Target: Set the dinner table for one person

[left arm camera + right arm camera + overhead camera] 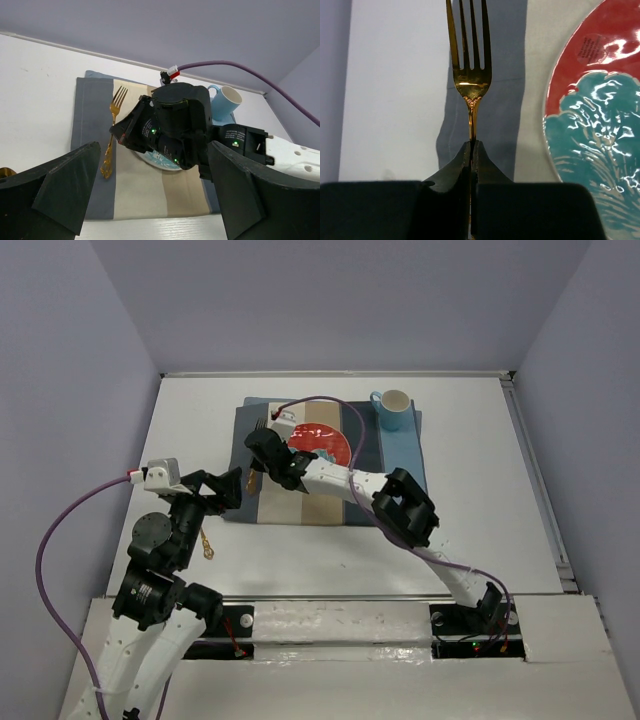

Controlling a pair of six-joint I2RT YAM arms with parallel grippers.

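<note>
The matte white tabletop (480,500) lies directly beneath my right fingers (455,180), with a striped placemat (395,455) spread between them at its far middle. Those fingers are pinched shut on the handle of a gold fork (470,60), whose long axis runs away from the arms, tines toward the far edge, just left of the red-and-teal plate (600,125). My left fingers (55,185) stand wide apart and empty near the placemat's left edge, farther from the fork.

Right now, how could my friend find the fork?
On the white table lies a striped placemat. Left of its red-and-teal plate is the fork, pinched by the right pincer. It is the only shiny gold, pronged thing there.
</note>
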